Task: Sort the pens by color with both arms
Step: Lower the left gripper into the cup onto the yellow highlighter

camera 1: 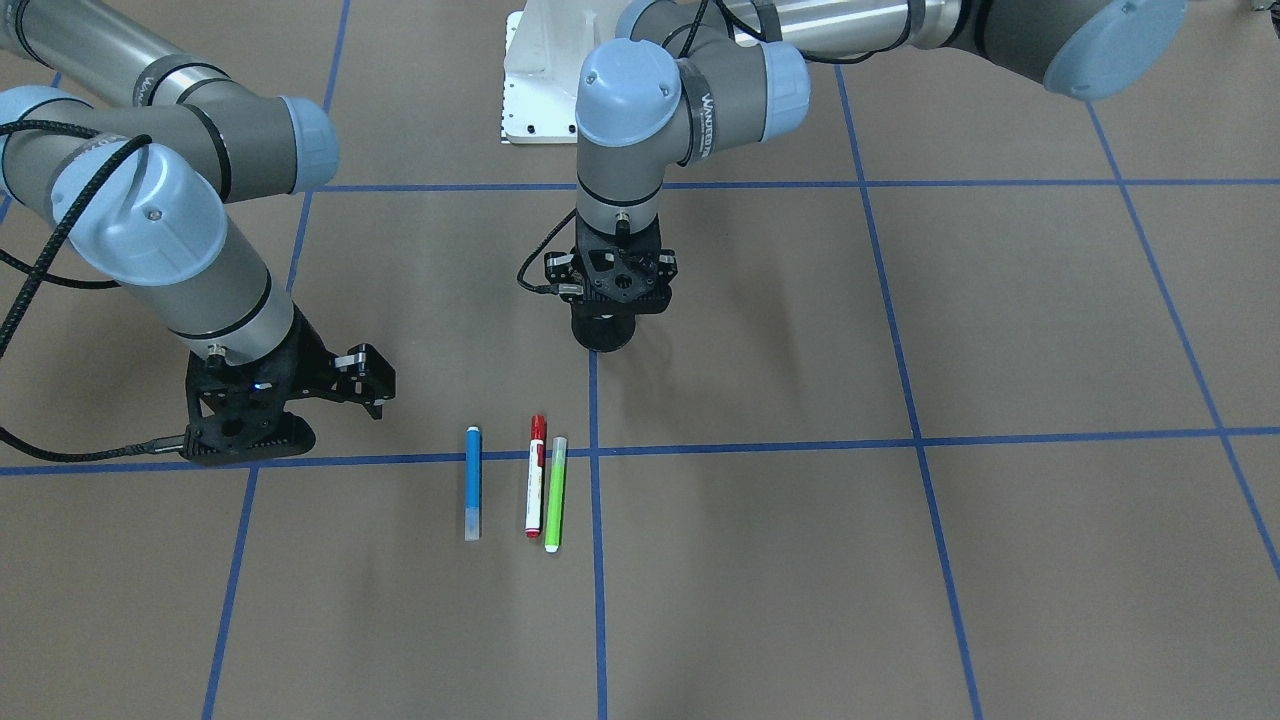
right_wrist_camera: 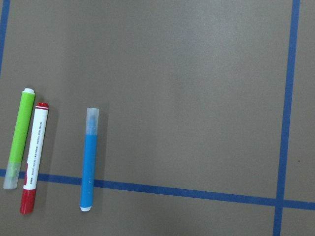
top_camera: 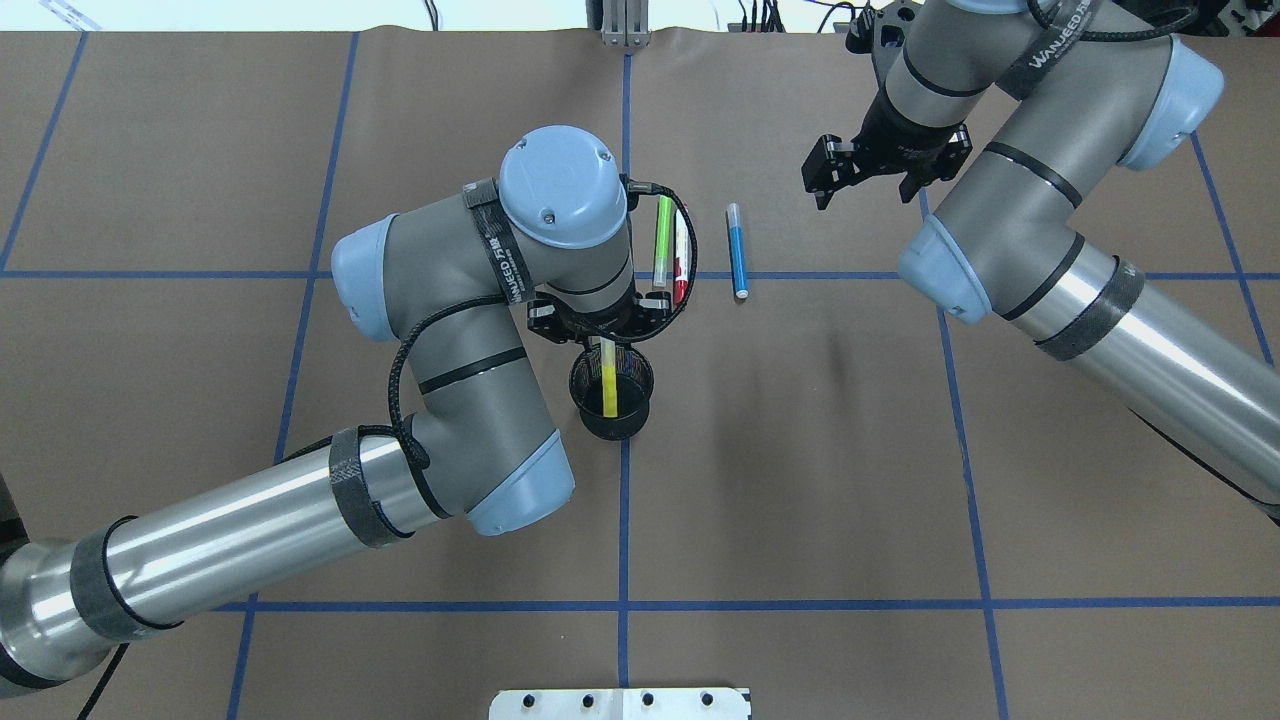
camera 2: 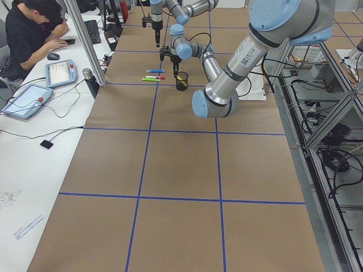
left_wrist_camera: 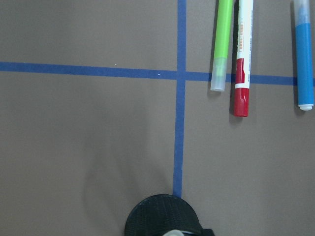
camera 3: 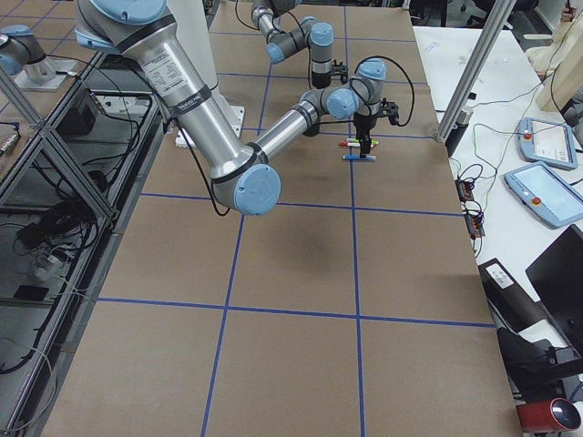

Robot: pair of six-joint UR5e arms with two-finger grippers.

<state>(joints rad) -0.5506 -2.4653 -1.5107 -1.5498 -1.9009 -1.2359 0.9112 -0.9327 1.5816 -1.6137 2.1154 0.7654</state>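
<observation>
- Three pens of four are looking sorted: the yellow pen (top_camera: 607, 385) is still standing inside the black mesh cup (top_camera: 615, 428), with its top leaning toward the cup's far rim.
- The left gripper (top_camera: 603, 338) is hanging directly over that far rim. The left arm (top_camera: 470, 330) is covering its fingers from above, so I cannot tell whether they are spread or clamped on the yellow pen — the pen's top is ending right beneath them.
- Three pens are lying flat on the brown table cover (top_camera: 800, 450) beyond the cup, on the side away from the robot's base. The lime green pen (camera 1: 555, 493) is closest to the cup's line. The red-capped white pen (camera 1: 535, 478) is lying just beside it, perhaps touching. The blue pen (camera 1: 472, 484) is lying a little apart, further to the robot's right.
- The right gripper (top_camera: 866, 178) is hovering past the blue pen, well away from the cup, and is carrying nothing I can see. Its finger spacing is wide.
- By my judgement, roughly three quarters is done and one pen is waiting.
- Only one cup is showing, so where the other colours should go is not evident.
- In the overhead view the left arm and its cable are hiding parts of the green and red-capped pens. The left wrist camera is catching only the cup's rim at its bottom edge, and the side views are showing everything too small.
</observation>
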